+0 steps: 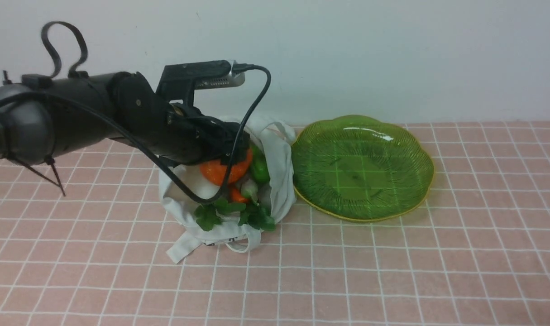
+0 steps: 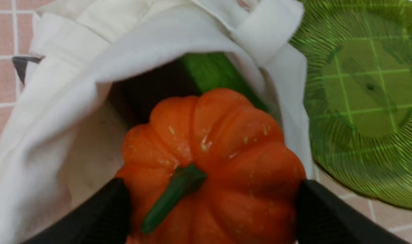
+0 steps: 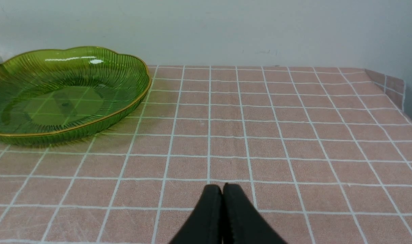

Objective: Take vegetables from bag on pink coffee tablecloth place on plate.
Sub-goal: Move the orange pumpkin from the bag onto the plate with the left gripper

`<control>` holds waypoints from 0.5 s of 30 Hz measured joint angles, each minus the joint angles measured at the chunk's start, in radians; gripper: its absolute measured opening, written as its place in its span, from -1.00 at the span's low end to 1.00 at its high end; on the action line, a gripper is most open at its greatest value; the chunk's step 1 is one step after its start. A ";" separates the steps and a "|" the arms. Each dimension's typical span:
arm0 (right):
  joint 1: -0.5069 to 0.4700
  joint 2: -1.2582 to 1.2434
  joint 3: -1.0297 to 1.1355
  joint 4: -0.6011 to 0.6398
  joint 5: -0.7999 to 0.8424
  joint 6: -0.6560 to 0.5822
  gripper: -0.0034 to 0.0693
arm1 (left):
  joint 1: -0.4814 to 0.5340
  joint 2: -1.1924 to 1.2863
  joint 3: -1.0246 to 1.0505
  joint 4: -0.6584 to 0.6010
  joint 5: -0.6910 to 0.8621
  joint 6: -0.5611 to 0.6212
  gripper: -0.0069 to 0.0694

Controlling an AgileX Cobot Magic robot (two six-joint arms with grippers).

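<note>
Pumpkin [image 2: 219,135] is clamped by the left gripper [image 2: 212,193] in the bag [image 1: 280,167]; lifting clear, then carriage to the plate [image 1: 392,136], is needed.

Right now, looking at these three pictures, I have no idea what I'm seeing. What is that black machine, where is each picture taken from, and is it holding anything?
It is a robot with two arms, each ending in a gripper, a two-fingered clamp. The wide picture comes from a camera between the arms, looking forward; the other two come from cameras on the wrists. On the pink gridded tablecloth lie a soft off-white cloth bag and an empty translucent green scalloped plate. The left gripper reaches into the bag, its fingers pressed on either side of a ribbed orange toy pumpkin. Leafy greens and a green gourd also show in the bag. The right gripper is shut and holds nothing.
</note>
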 joint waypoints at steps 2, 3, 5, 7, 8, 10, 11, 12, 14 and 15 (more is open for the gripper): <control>0.000 0.000 0.000 0.000 0.000 0.000 -0.95 | 0.000 -0.050 0.000 -0.011 0.052 0.000 0.67; 0.000 0.000 0.000 0.000 0.000 0.000 -0.95 | -0.001 -0.078 0.000 -0.026 0.078 0.000 0.67; 0.000 0.000 0.000 0.000 0.000 0.000 -0.95 | -0.010 -0.118 0.000 -0.050 0.105 0.005 0.67; 0.000 0.000 0.000 0.000 0.000 0.000 -0.95 | -0.031 -0.134 -0.002 -0.087 0.117 0.033 0.67; 0.000 0.000 0.000 0.000 0.000 0.000 -0.95 | -0.048 -0.130 -0.007 -0.106 0.118 0.050 0.67; 0.000 0.000 0.000 0.000 0.000 0.000 -0.95 | -0.092 -0.093 -0.038 -0.146 0.123 0.091 0.67; 0.000 0.000 0.000 0.000 0.000 0.000 -0.95 | -0.110 -0.077 -0.058 -0.158 0.125 0.102 0.67; 0.000 0.000 0.000 0.000 0.000 0.000 -0.95 | -0.132 -0.045 -0.090 -0.171 0.130 0.120 0.67; 0.000 0.000 0.000 0.000 0.000 0.000 -0.95 | -0.166 0.023 -0.155 -0.183 0.144 0.148 0.67; 0.000 0.000 0.000 0.000 0.000 0.000 -0.95 | -0.193 0.072 -0.223 -0.187 0.154 0.160 0.67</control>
